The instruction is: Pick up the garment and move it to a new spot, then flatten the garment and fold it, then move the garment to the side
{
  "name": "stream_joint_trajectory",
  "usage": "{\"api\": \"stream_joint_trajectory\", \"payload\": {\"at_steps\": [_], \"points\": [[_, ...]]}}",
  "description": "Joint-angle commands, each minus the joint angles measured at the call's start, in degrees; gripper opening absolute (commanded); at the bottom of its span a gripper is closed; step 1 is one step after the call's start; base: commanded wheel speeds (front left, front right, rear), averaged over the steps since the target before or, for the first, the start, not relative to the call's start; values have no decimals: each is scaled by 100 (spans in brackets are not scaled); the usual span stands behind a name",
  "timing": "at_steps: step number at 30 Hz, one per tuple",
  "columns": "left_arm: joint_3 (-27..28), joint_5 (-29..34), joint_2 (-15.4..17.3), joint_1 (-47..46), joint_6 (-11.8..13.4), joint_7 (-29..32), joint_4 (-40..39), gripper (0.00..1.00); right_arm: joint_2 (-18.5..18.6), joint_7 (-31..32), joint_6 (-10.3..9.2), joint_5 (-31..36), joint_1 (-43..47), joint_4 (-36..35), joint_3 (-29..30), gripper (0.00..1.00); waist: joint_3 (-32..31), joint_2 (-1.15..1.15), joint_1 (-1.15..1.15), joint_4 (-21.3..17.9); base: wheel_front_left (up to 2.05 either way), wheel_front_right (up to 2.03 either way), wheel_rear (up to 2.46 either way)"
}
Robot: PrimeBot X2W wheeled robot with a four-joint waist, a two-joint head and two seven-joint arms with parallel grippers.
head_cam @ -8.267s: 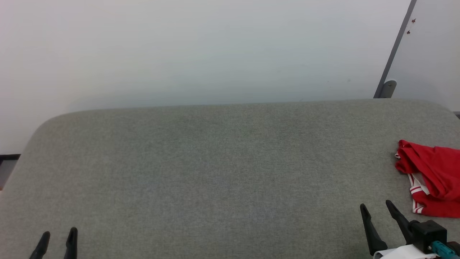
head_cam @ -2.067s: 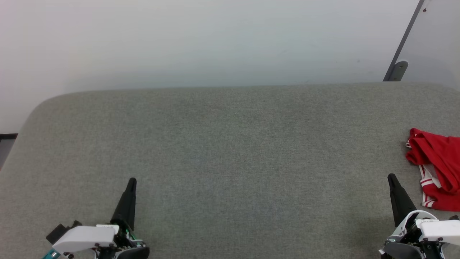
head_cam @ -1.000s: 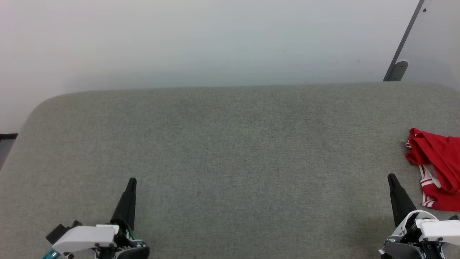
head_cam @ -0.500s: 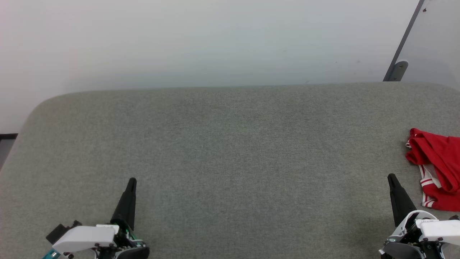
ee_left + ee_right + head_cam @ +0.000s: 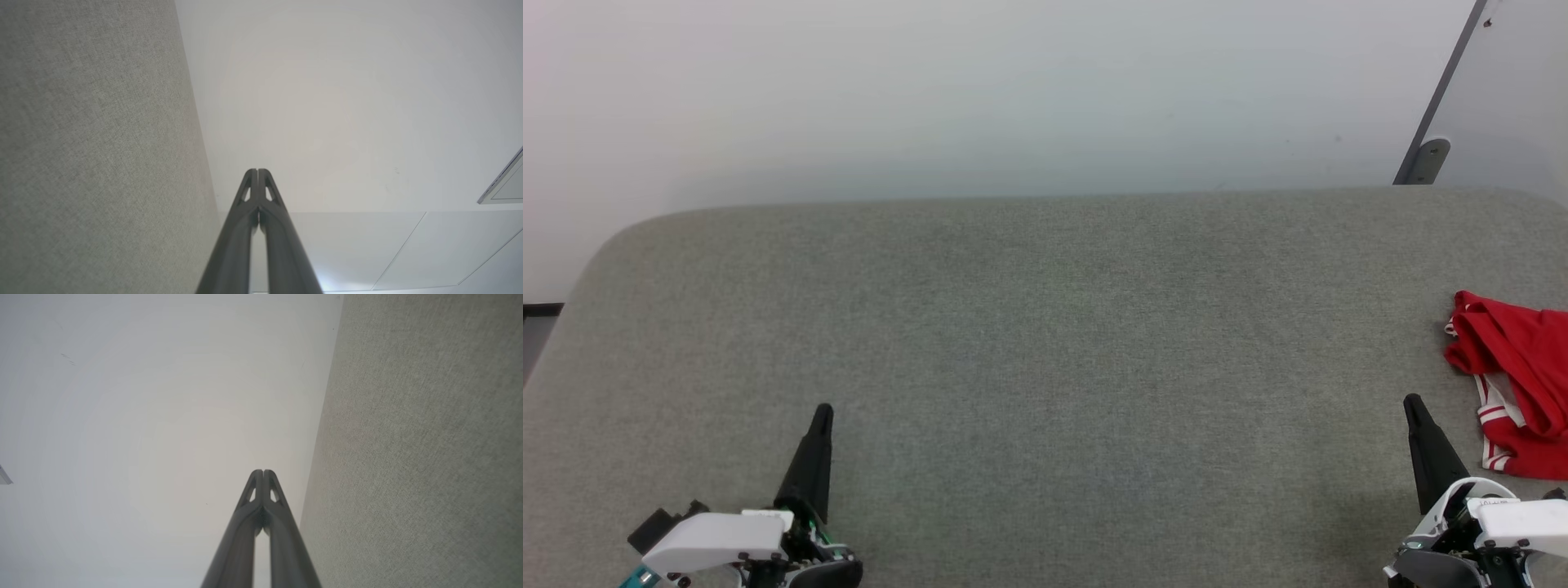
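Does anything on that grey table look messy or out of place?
Just the garment: it lies bunched and creased at the far right of the table, running past the picture's edge, with striped trim poking out underneath. The left gripper and right gripper are both shut and hold nothing.

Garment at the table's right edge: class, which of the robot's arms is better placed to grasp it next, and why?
Right. The right gripper sits close beside the bunched garment, while the left gripper is far across the grey table. Both are shut, so it would likely need to open first.
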State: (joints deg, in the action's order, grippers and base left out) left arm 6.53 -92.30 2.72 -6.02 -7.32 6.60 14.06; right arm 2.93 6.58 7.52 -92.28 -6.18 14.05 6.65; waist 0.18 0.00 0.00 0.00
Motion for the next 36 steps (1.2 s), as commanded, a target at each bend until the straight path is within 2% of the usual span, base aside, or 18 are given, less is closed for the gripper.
{"api": "stream_joint_trajectory", "payload": {"at_steps": [1, 36], "points": [[16, -12, 4, -60, -31, 16, 7, 0, -19, 12, -7, -26, -11, -17, -7, 0, 0, 0, 0, 0, 0, 0, 0], [15, -11, 3, -60, -31, 17, 6, 0, -19, 11, -6, -26, -11, -17, -6, 0, 0, 0, 0, 0, 0, 0, 0]]}}
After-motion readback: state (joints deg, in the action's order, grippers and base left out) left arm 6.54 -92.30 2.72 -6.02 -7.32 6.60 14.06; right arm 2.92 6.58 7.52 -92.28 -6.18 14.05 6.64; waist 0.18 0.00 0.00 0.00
